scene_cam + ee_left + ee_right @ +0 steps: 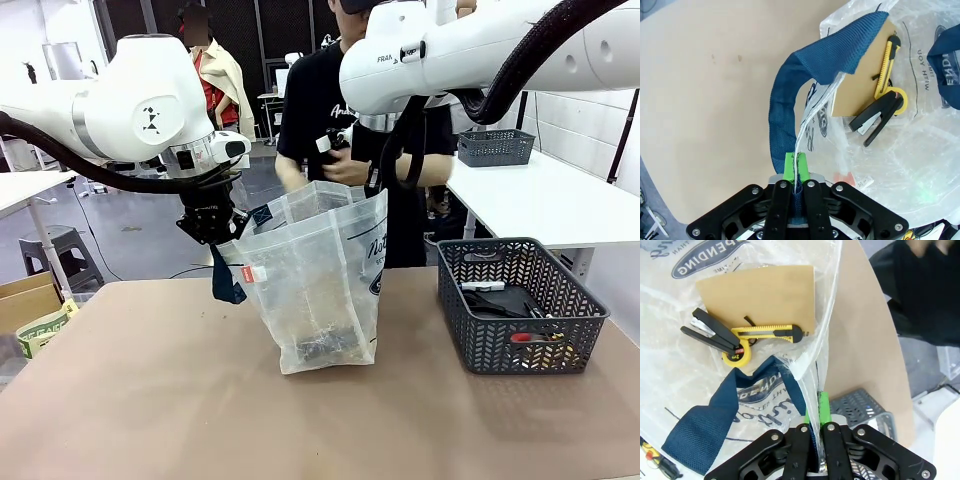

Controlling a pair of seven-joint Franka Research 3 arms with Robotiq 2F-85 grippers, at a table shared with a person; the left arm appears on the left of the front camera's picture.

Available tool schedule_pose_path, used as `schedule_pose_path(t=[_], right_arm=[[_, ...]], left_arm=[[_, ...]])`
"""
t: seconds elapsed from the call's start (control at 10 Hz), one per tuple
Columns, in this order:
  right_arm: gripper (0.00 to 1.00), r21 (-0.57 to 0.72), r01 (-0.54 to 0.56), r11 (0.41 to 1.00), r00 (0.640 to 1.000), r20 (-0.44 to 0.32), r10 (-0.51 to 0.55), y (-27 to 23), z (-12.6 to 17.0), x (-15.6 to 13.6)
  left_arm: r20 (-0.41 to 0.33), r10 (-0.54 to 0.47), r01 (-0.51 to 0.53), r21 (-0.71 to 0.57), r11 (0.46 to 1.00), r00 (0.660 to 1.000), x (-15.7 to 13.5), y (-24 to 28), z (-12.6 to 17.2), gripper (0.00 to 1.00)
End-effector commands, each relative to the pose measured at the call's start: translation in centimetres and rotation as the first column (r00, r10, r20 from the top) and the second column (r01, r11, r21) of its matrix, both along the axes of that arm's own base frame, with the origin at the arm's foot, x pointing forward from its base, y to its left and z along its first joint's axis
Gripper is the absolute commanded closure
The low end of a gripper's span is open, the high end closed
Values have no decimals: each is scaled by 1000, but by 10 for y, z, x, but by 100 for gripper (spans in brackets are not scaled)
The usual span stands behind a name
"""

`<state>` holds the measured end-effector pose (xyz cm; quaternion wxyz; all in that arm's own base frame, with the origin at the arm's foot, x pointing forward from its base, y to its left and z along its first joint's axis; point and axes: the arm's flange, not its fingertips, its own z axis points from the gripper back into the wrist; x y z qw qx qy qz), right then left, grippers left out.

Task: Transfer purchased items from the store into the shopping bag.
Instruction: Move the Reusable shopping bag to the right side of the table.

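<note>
The shopping bag [320, 280] stands open mid-table, translucent with navy handles. My left gripper [224, 242] is shut on its left rim and handle [785, 100]; in the left wrist view the gripper [795, 162] pinches plastic and strap. My right gripper [380, 186] is shut on the bag's right rim, as the right wrist view of the gripper [815, 402] confirms. On the bag's floor lie a flat brown pack [760, 295], a yellow utility knife [770, 331], a black stapler [710, 330] and a yellow tape measure [737, 354]. The store [520, 300], a grey lattice basket, sits right with a red-handled piece [525, 337] among several dark items.
A person in black [330, 120] stands behind the bag, hands [345, 168] close to its back rim. A second grey basket [495, 147] rests on a white table at the back right. A cardboard box [25, 300] sits off the table's left edge.
</note>
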<state>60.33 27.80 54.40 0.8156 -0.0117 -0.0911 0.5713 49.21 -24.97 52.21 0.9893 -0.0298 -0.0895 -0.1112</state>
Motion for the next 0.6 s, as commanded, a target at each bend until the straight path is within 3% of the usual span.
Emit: schedule_pose_path(t=[0.0, 0.5], right_arm=[[100, 1, 7, 1000, 1000, 2, -7, -1, 1, 0], [100, 1, 7, 1000, 1000, 2, -7, -1, 1, 0]], left_arm=[[0, 8, -8, -7, 1000, 1000, 0, 1, 2, 100], [0, 8, -8, -7, 1000, 1000, 0, 1, 2, 100]])
